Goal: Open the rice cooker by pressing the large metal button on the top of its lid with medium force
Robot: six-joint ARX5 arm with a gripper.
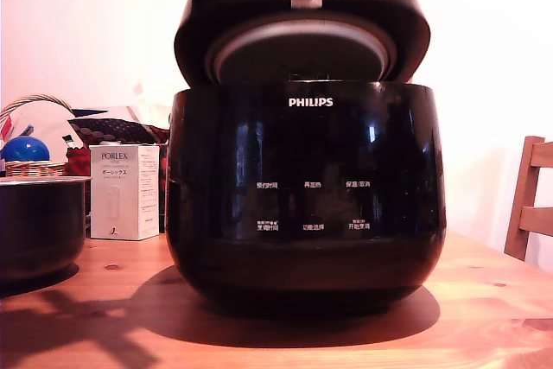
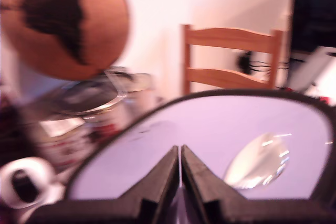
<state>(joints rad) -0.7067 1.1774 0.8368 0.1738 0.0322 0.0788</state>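
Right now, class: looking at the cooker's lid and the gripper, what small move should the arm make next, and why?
Probably lift the gripper straight up and clear. The lid is already raised above the rice cooker, its pale inner disc showing, so more pressing looks unnecessary.

I work in a home dining corner: a knotty wooden counter (image 1: pixel 484 300), a slatted wooden chair (image 1: pixel 531 205), a woven wicker basket (image 1: pixel 34 166), a white Porlex box (image 1: pixel 124 192).

Blurred close-up: the hand (image 2: pixel 180 153), its two dark fingers pressed together at the tips, sits just above the lid (image 2: pixel 210 129), whose glossy surface reflects pale light. An oval metal button (image 2: pixel 257 167) lies on the lid beside the fingers. Beyond the lid stands a wooden chair (image 2: pixel 231 59).
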